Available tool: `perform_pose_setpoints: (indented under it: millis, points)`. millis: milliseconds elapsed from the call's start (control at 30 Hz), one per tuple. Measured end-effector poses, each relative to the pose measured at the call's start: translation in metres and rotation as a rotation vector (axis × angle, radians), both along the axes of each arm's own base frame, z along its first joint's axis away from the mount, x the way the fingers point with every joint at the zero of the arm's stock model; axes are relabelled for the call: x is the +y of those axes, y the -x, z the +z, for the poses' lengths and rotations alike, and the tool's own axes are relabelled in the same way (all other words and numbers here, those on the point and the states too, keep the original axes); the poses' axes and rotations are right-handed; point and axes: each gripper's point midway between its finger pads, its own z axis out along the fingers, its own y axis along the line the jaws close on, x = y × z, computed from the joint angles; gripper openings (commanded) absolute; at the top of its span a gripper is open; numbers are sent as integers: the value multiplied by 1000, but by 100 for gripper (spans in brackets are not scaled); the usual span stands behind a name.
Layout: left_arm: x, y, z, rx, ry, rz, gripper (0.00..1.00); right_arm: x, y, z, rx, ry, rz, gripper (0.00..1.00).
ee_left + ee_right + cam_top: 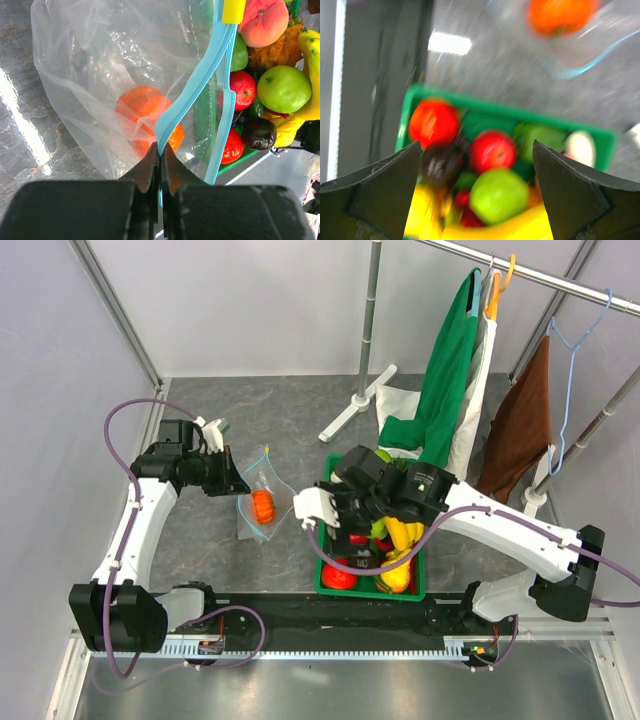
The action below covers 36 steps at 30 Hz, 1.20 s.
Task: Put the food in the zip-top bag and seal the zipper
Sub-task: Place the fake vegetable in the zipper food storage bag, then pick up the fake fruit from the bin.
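Note:
The clear zip-top bag (262, 502) lies left of centre with an orange piece (262, 506) inside; both also show in the left wrist view, the bag (100, 75) and the orange piece (142, 107). My left gripper (160, 146) is shut on the bag's light-blue zipper strip (200, 75) and holds the mouth up. My right gripper (476, 165) is open and empty above the green crate (335, 540), over a green apple (499, 195), a red piece (492, 150), a dark piece (440, 162) and the yellow banana bunch (495, 231). The right wrist view is blurred.
The crate (207, 120) sits just right of the bag, full of fruit such as a peach (263, 22). A clothes rack with a green garment (445, 370), a brown cloth (520, 425) and a white stand base (355, 405) stands behind.

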Motion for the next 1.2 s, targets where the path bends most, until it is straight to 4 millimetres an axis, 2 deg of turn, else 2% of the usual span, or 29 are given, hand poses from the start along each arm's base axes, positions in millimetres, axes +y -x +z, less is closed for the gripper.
perform_pose_setpoints:
  millis: [167,300,500,733,867,967,1200]
  points:
    - [0,0,0,0,0,0,2,-49,28,-54,56,214,95,98]
    - [0,0,0,1,0,0,2,-67,36,-78,55,285,150,98]
    - [0,0,0,1,0,0,2,-70,42,-101,46,317,202,98]
    - [0,0,0,1,0,0,2,-66,35,-123,19,339,197,97]
    - [0,0,0,1,0,0,2,-62,30,-129,5,347,191,95]
    - [0,0,0,1,1,-1,2,-60,26,-130,-14,350,188,90]
    - [-2,1,0,4,14,-9,2,-62,25,-136,-15,378,204,85]
